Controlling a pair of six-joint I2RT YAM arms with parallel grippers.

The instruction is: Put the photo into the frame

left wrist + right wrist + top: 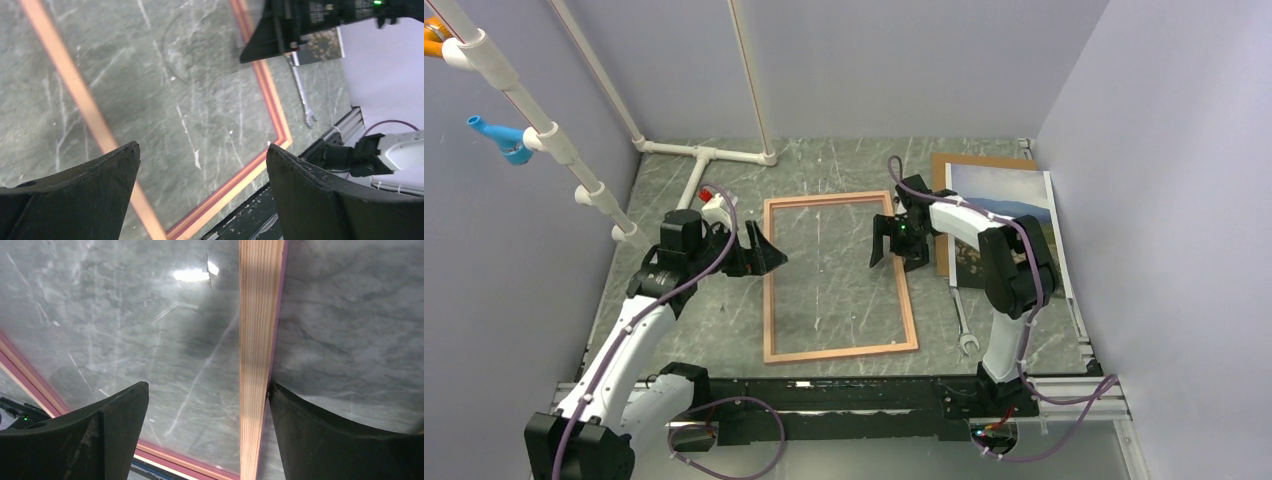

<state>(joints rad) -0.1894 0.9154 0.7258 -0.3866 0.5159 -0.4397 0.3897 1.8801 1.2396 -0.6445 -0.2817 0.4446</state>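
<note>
**Q:** Where does the frame sit?

**A:** You find the frame lying flat at the centre of the grey marbled surface, its long sides running away from the arm bases. The marbling shows inside its four rails.

**Q:** And the photo?

**A:** The photo lies picture-side up near the right wall, apart from the frame. It rests partly on a brown backing board, whose far edge shows beyond it. The right arm crosses above its lower part. A wrench lies on the surface to the right of the frame's near right corner, near the photo's near edge.

**Q:** What state is each claw in?

**A:** The left claw hangs at the frame's left rail, fingers spread wide, pinching nothing. The right claw hangs over the right rail, also spread. In the right wrist view you see the rail passing between the fingers, close to the right one, with no grip on it. Whether that finger touches the rail, you cannot tell.
</note>
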